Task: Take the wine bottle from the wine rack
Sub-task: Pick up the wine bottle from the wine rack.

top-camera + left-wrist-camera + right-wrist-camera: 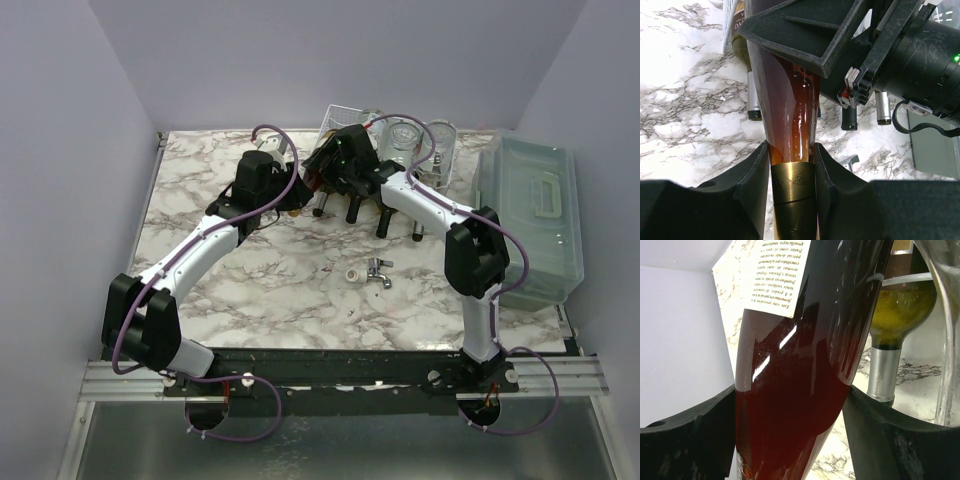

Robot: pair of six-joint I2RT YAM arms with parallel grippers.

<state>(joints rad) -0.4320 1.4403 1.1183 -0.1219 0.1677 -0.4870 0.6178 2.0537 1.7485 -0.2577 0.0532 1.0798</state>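
Note:
The wine bottle [790, 115] holds dark amber-red wine and has a gold foil neck. My left gripper [790, 148] is shut on that neck at the foil; in the top view it [288, 195] is left of the rack. My right gripper [790, 390] is shut on the bottle's wide body [795, 405] below its white label [775, 275]; in the top view it [326, 165] is at the front left of the white wire wine rack [335, 118]. The arms hide whether the bottle still touches a cradle.
Other bottles lie in the rack with their necks towards me [384, 222], one with a silver capsule [884, 372]. Clear glass bottles [405, 135] sit on the rack's right. A translucent lidded bin [530, 215] stands at the far right. A small metal tap [380, 270] and a white ring [354, 274] lie mid-table.

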